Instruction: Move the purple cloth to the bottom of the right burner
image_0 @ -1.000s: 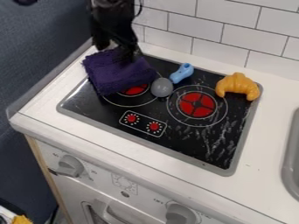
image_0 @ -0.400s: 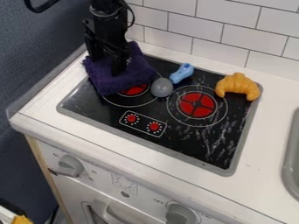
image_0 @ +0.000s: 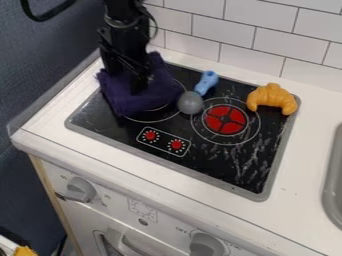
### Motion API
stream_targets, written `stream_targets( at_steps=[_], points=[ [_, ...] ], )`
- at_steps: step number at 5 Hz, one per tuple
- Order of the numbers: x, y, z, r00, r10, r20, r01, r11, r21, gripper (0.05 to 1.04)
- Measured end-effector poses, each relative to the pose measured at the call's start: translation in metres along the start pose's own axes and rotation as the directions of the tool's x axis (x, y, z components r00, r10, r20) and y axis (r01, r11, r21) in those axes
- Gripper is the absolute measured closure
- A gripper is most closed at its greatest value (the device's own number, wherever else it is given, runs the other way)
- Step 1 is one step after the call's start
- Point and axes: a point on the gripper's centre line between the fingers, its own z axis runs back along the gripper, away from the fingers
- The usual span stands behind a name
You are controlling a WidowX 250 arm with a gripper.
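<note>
Left of the right burner (image_0: pixel 226 120), the purple cloth (image_0: pixel 145 97) is lying bunched, with the pincer (image_0: pixel 125 81) reaching down onto it; whether it is gripping, I cannot tell. The blue-handled grey utensil (image_0: pixel 190 103) is resting at that burner's upper left, the toy croissant (image_0: pixel 272 99) sitting upper right.

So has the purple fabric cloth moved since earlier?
Yes: the cloth has shifted toward the round red right burner, now covering the red centre of the round left burner.
</note>
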Motion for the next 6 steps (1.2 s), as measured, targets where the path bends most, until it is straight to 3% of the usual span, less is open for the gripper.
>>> stream_targets(
  at_steps=[2,4,5,6],
  points=[
    [0.011,-0.062,0.006,0.987,-0.164,0.003,0.164,0.986,-0.022,0.085],
    [0.025,-0.124,0.011,0.946,-0.321,0.043,0.323,0.945,-0.052,0.085],
    [0.019,-0.151,0.015,0.919,-0.392,0.051,0.394,0.917,-0.056,0.085],
    [-0.006,-0.169,0.020,0.911,-0.409,0.048,0.412,0.908,-0.080,0.085]
  ],
)
